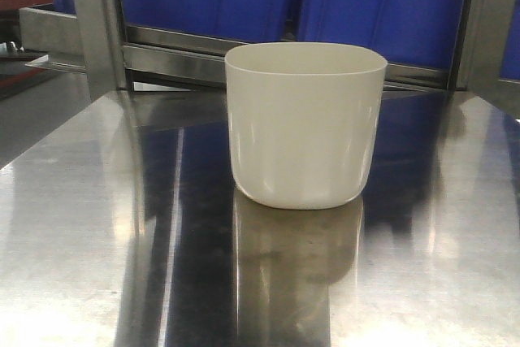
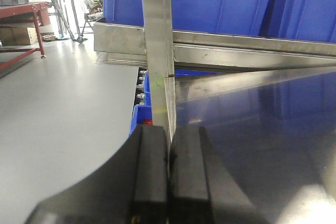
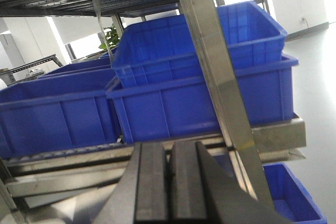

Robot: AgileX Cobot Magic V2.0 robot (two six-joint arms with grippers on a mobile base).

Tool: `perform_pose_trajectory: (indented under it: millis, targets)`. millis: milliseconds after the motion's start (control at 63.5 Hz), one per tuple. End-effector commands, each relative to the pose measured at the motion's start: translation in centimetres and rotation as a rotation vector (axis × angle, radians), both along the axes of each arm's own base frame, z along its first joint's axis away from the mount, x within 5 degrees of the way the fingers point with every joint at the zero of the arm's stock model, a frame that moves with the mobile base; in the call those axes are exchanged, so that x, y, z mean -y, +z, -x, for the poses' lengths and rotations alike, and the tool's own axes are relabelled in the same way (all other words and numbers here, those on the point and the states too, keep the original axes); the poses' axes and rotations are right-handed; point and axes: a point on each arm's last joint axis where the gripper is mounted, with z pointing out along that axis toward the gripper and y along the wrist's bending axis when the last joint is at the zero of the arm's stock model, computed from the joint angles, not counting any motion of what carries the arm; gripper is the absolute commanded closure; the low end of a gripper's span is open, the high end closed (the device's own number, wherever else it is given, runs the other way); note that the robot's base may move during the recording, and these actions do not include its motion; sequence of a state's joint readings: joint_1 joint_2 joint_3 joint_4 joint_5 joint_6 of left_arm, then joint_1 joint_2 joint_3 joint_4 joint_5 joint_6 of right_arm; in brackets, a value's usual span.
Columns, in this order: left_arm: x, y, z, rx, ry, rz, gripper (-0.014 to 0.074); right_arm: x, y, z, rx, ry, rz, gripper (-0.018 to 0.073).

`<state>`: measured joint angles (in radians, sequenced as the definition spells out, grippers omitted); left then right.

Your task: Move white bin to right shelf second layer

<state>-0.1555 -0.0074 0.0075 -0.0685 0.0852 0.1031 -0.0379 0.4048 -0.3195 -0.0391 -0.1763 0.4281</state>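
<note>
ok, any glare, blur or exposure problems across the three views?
Front view: the tabletop mirrors the white bin and blue crates, with glare patches near the bottom edge; the bin itself is sharp. Left wrist view: the left hand is dark and soft up close, and the top-left corner is blown out. Right wrist view: the frame is tilted, the right hand is dark, and the top right is overexposed.

Left pincer [image 2: 168, 153] matte black, two flat rectangular fingers [image 2: 149, 177], right pincer [image 3: 169, 156] identically black, blocky
</note>
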Motion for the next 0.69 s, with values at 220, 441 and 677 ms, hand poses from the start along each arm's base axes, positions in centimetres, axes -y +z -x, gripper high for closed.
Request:
perform_pose_trajectory:
  millis: [220,441,677]
  targets:
    - [0.0,-0.4,0.0,0.06,0.0,0.019,0.0512,0.3,9.9,-8.2,0.024,0.0,0.019,0.0511]
    - [0.0,-0.4,0.0,0.06,0.0,0.019,0.0512,-1.2,10.7,-13.8,-0.431,0.05,0.045,0.0511]
    - [0.0,-0.4,0.0,0.06,0.0,0.019,0.0512,-7.4,9.3,-17.4,-0.701,0.276,0.319,0.0499]
